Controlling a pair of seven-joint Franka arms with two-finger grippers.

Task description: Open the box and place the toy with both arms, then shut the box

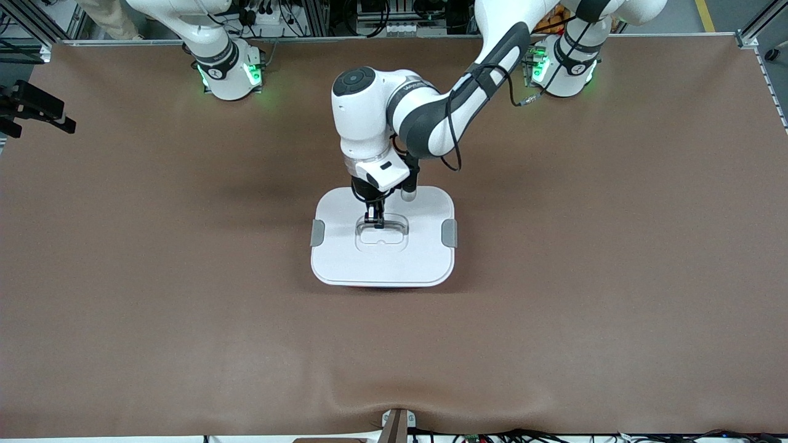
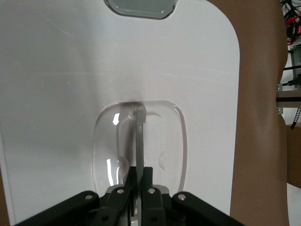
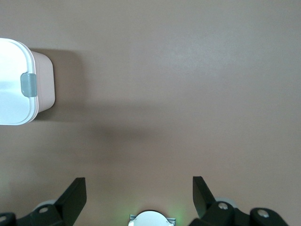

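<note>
The box (image 1: pixel 345 258) stands in the middle of the table with its white lid on and a grey clip (image 1: pixel 317 232) at each side. My left gripper (image 1: pixel 373 220) is down in the lid's recessed centre, shut on the thin grey handle (image 2: pixel 139 136), as the left wrist view (image 2: pixel 140 176) shows. My right gripper (image 3: pixel 138 188) is open and empty, held high over bare table toward the right arm's end. Its view shows the pink tub wall (image 3: pixel 44 84) and one clip (image 3: pixel 28 84). The toy is out of view.
The brown table (image 1: pixel 554 277) spreads wide round the box. My black right gripper sticks in at the table edge toward the right arm's end. A small bracket (image 1: pixel 397 424) sits at the edge nearest the front camera.
</note>
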